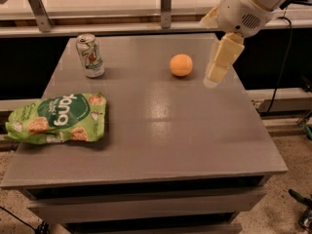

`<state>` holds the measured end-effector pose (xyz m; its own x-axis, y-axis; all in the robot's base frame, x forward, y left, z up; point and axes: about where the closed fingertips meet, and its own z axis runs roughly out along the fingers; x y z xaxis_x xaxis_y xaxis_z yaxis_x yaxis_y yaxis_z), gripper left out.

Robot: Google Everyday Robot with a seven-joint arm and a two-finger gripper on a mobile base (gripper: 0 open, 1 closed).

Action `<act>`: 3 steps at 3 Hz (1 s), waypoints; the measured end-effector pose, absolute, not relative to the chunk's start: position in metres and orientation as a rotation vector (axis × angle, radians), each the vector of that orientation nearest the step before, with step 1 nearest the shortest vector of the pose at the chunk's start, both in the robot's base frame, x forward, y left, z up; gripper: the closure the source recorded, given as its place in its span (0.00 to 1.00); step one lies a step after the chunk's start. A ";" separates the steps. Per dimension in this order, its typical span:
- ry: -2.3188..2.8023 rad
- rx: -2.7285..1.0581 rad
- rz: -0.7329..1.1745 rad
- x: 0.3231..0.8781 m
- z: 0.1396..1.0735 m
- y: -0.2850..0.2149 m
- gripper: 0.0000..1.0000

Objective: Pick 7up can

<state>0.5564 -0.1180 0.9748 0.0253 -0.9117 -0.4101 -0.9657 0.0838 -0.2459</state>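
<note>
Grey table [161,135], drawers [146,206] beneath; metal rail [122,29] behind; speckled floor [292,152]; black cable [283,67] at right. Gripper [218,68] above table's right edge.

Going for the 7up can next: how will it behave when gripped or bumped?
The 7up can stands upright and narrow, so a sideways nudge would probably tip it and let it roll. Its smooth metal wall may slip. The end effector hangs near the orange, well away from the can.
</note>
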 end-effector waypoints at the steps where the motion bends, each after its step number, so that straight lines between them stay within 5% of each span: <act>1: 1.788 -1.862 0.263 0.603 0.976 -0.059 0.00; 3: 1.697 -1.798 0.389 0.678 0.975 0.063 0.00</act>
<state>0.6778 0.0629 0.9754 0.1274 -0.7856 -0.6055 -0.9709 0.0260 -0.2380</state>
